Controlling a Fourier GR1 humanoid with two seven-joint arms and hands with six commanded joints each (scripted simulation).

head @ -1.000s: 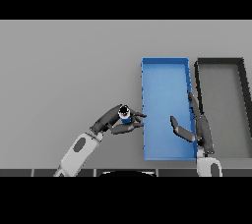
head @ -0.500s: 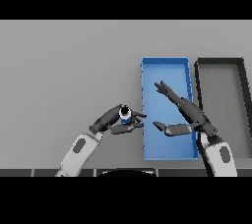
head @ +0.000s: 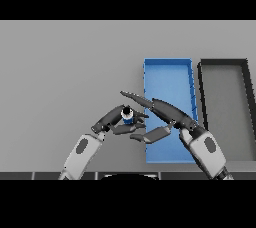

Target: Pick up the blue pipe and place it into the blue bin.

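Here we see two long bins side by side on the right of the grey tabletop [head: 65, 72]: a blue bin [head: 167, 74] and, just right of it, a black bin [head: 225, 107]. What shows of the blue bin's floor is bare; its near part is partly covered by the right arm. The black bin shows nothing inside.

The pipe [head: 127, 116] is a short blue piece with a dark open end ringed in white, facing up toward us. It sits just left of the blue bin's left wall, outside the bin, gripped in the left hand [head: 116, 120], whose fingers and thumb curl round it.

The right hand [head: 162, 114] reaches in from the lower right across the bin's left wall, fingers straight and spread wide from the thumb, holding nothing. Its fingertips lie close beside the pipe and the left hand; we cannot tell whether they touch.
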